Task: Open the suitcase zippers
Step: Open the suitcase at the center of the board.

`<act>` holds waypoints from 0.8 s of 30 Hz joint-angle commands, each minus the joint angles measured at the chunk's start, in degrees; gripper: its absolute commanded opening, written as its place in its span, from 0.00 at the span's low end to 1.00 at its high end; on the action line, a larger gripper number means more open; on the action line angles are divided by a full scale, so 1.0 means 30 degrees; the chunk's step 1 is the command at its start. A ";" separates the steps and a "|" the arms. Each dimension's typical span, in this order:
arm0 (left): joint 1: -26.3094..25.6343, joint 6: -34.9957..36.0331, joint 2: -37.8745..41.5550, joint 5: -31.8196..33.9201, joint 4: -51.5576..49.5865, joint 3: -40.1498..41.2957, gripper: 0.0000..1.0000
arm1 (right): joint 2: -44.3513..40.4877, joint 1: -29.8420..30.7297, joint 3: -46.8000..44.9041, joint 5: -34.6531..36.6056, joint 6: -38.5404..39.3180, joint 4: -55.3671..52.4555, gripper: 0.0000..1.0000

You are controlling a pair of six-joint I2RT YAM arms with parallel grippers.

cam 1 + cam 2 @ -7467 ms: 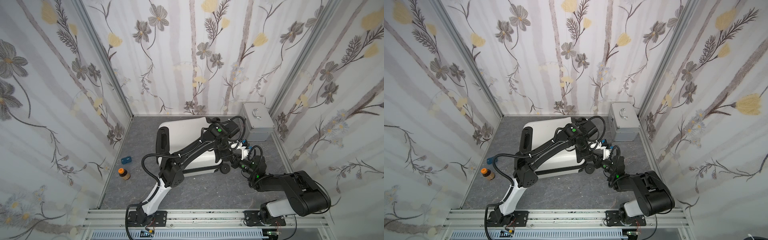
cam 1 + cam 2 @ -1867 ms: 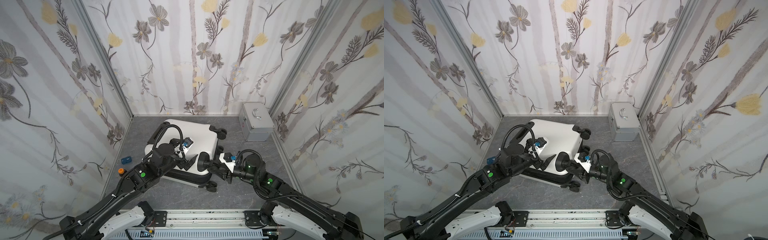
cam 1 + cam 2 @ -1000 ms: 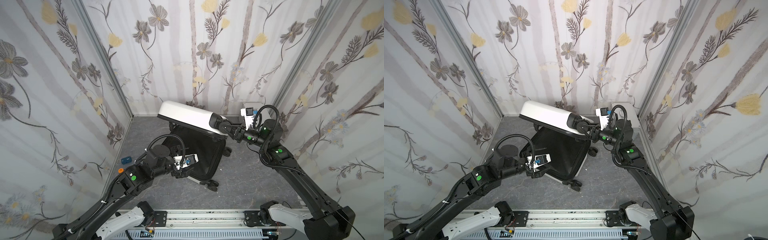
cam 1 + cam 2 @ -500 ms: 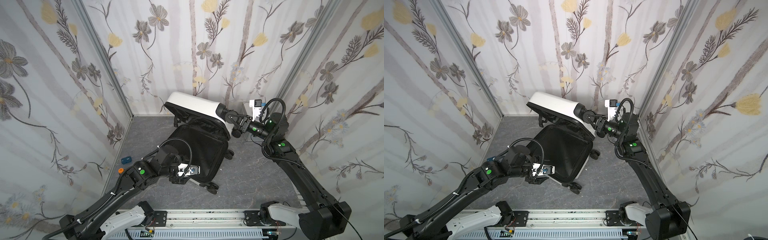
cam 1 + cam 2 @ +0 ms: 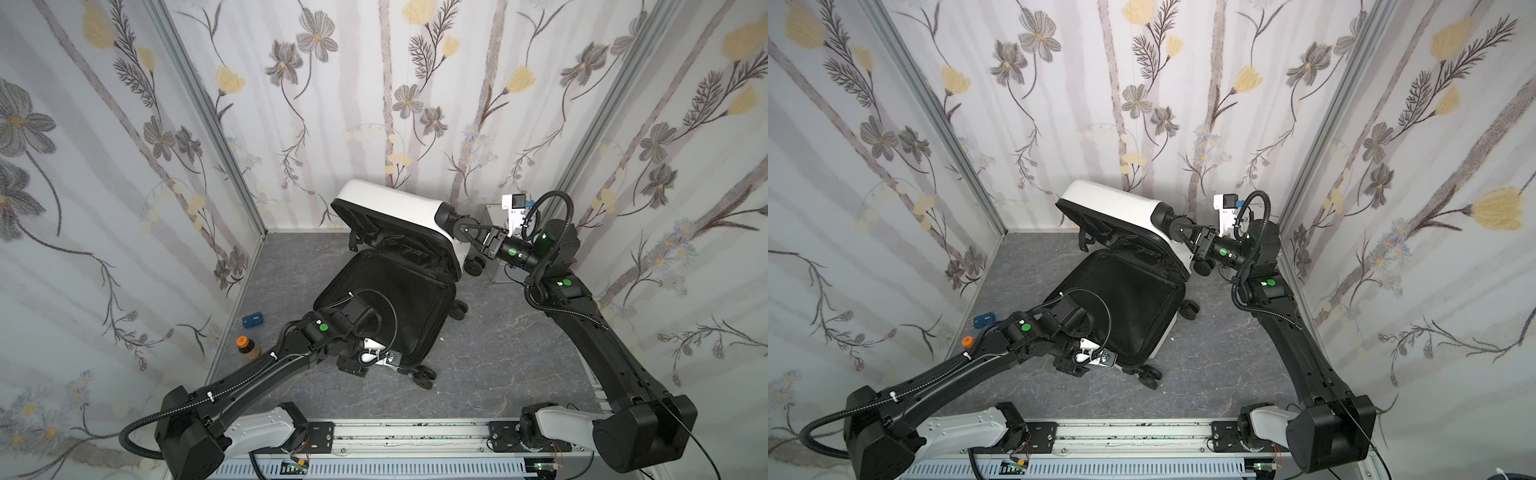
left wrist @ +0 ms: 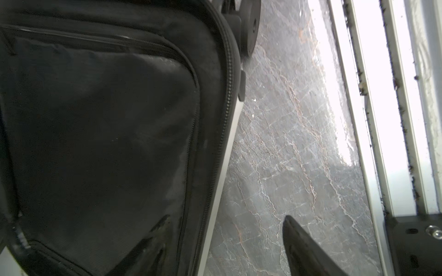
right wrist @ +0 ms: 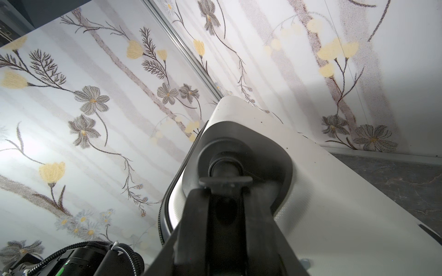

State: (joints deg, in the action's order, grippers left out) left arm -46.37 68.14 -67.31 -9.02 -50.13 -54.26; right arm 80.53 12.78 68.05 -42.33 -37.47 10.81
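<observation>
The white suitcase lies open on the grey floor. Its lid is tilted up toward the back wall, and its black-lined lower half lies flat. My right gripper is shut on a black wheel at the lid's corner and holds the lid up. The black zippers run, parted, along the lower half's rim. My left gripper is open at that front rim. One of its fingers is over the floor, and the other is over the lining.
A silver box stands at the back right, partly hidden behind my right wrist. An orange-capped bottle and a small blue object lie by the left wall. The metal rail runs along the front edge. Patterned walls close in three sides.
The right gripper has swung the lid higher and further back by its wheel. The left gripper has moved down to the front rim of the lower half, and its jaws have opened wider.
</observation>
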 commanded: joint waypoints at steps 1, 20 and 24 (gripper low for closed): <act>0.0227 0.1026 -0.0662 0.0672 0.1118 0.0272 0.72 | 0.0049 -0.0040 0.0292 -0.1027 -0.0357 0.3011 0.00; 0.0680 0.0083 -0.3976 0.1065 0.1831 -0.0516 0.00 | 0.0595 -0.0800 0.1167 -0.1047 -0.0456 0.2886 0.00; -0.0181 -0.1955 -0.2976 0.1487 0.1575 -0.0519 0.00 | 0.1621 -0.1319 0.2503 0.0456 -0.0485 0.2354 0.00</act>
State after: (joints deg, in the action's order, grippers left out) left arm -45.74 68.88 -77.91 -5.72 -45.25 -55.16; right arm 84.27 9.54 72.49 -44.49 -38.98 10.17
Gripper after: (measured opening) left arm 0.092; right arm 0.410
